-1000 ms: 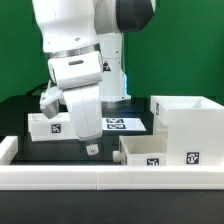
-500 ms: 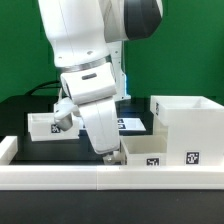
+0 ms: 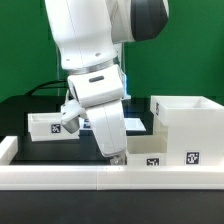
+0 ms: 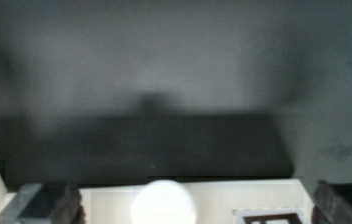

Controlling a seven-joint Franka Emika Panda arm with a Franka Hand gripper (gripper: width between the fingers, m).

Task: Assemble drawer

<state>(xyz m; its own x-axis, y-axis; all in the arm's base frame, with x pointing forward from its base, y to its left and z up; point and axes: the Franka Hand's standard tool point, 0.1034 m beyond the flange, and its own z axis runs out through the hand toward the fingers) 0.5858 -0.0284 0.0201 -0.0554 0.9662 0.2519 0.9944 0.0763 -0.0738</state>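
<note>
Gripper (image 3: 117, 156) low at the edge of the near tray (image 3: 141, 158).
Its fingers (image 4: 48, 203) are spread wide, something white and blurred between them; the tall shell (image 3: 186, 118) stands just beside that tray.

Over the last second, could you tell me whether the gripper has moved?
Yes. The gripper has shifted toward the exterior view's right and slightly lower, closing on the front tray, which has stayed put.

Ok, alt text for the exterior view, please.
A white robot arm points its end effector down at the front tray, at its left end as viewed. A tall shell stands at the view's right, a second tray at its left.
</note>
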